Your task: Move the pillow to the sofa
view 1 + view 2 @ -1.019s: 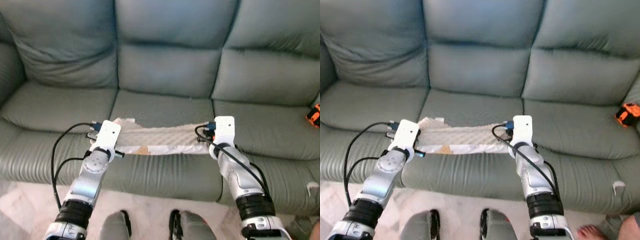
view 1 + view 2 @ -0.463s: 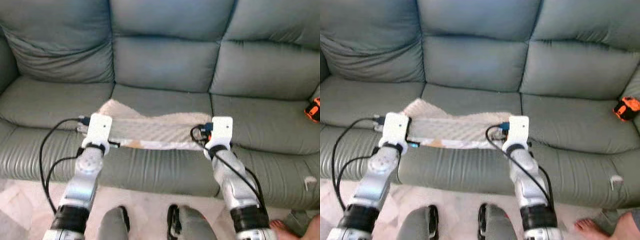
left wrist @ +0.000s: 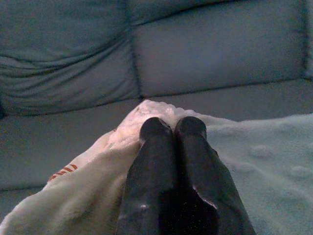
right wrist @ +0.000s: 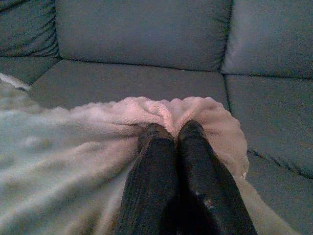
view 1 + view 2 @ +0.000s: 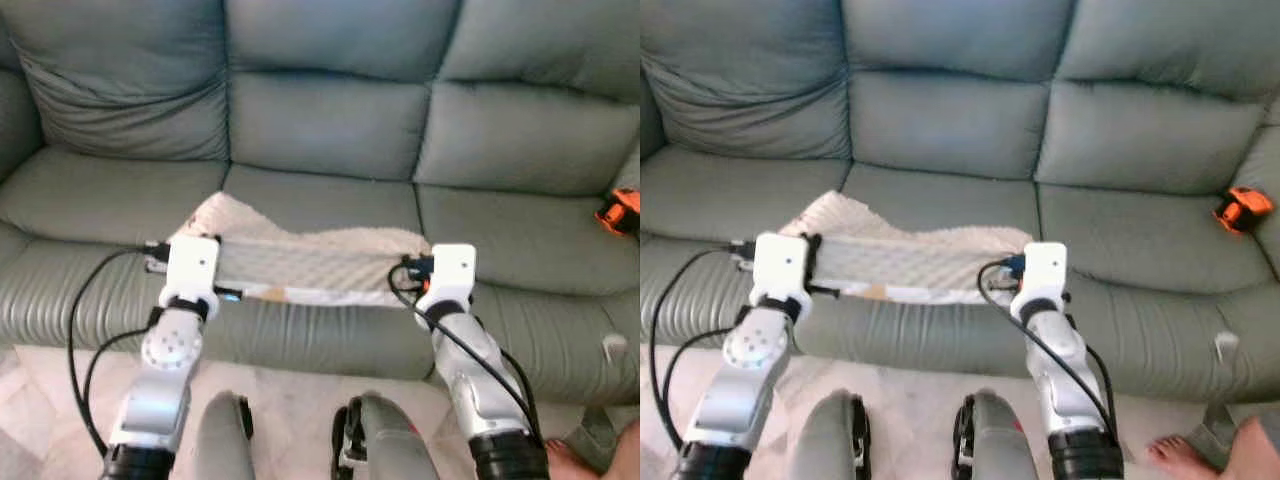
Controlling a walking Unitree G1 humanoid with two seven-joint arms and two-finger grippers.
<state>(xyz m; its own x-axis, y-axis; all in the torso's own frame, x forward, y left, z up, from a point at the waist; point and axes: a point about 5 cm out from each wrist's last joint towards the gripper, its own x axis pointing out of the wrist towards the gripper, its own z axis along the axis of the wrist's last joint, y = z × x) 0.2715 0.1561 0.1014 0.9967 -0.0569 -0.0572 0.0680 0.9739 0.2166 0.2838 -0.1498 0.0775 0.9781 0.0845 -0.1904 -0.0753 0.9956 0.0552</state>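
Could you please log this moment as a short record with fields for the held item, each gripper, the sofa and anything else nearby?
held item: cream textured pillow, stretched between both grippers above the sofa's middle seat
left gripper: fingers shut on the pillow's left end
right gripper: fingers shut on the pillow's right end
sofa: grey-green leather, three seats
other: orange object on the right seat; a person's foot on the floor
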